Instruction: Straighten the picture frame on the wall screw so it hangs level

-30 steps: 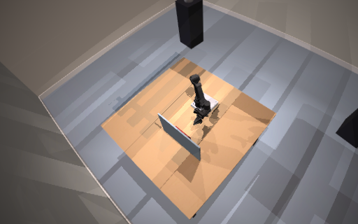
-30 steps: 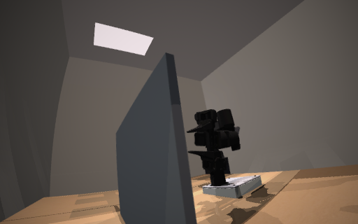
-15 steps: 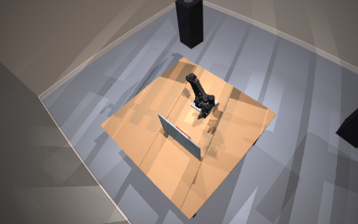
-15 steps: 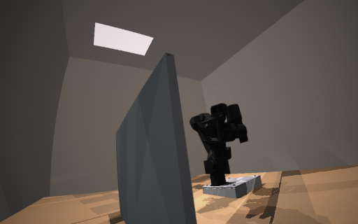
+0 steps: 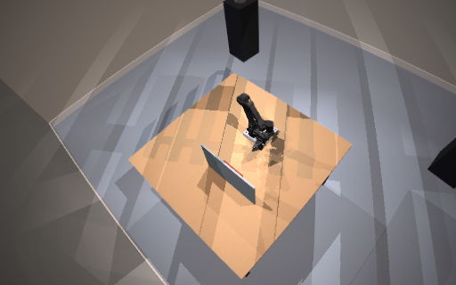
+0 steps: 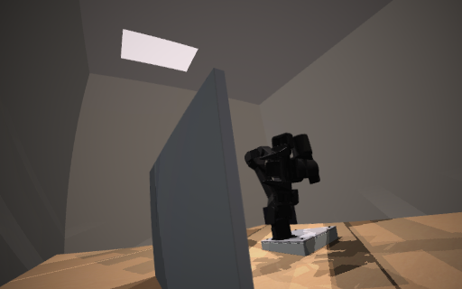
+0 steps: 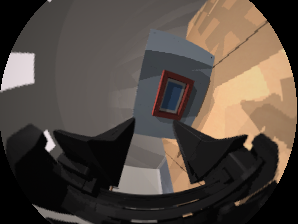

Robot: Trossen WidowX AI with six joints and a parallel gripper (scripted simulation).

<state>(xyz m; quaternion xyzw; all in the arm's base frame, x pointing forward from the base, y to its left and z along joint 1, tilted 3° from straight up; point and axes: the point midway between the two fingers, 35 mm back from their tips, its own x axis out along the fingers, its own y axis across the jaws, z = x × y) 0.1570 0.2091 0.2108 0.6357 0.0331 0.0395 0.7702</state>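
Gripper (image 7: 154,141): jaws parted about halfway, released, nothing between the fingers. In the wrist view the 2 dark fingertips frame open space; the picture frame (image 7: 172,95) shows in the gap beyond them, well apart, untouched.

Picture frame: red border, blue centre, hanging on the grey wall panel (image 7: 174,63), roughly mid-panel. The wrist view is rolled, but the frame looks roughly square to the panel's edges. From the top view only a thin red strip of the picture frame (image 5: 232,168) shows on the arm's side of the panel (image 5: 229,178).

Panel stands upright on the wooden table (image 5: 178,147), near the table's middle. In the exterior view its bare back face (image 6: 198,190) fills the foreground and hides the frame entirely.

Arm (image 5: 255,118): black, folded back over its grey base plate (image 6: 327,235), gripper (image 5: 257,146) pointing toward the panel but clear of it.
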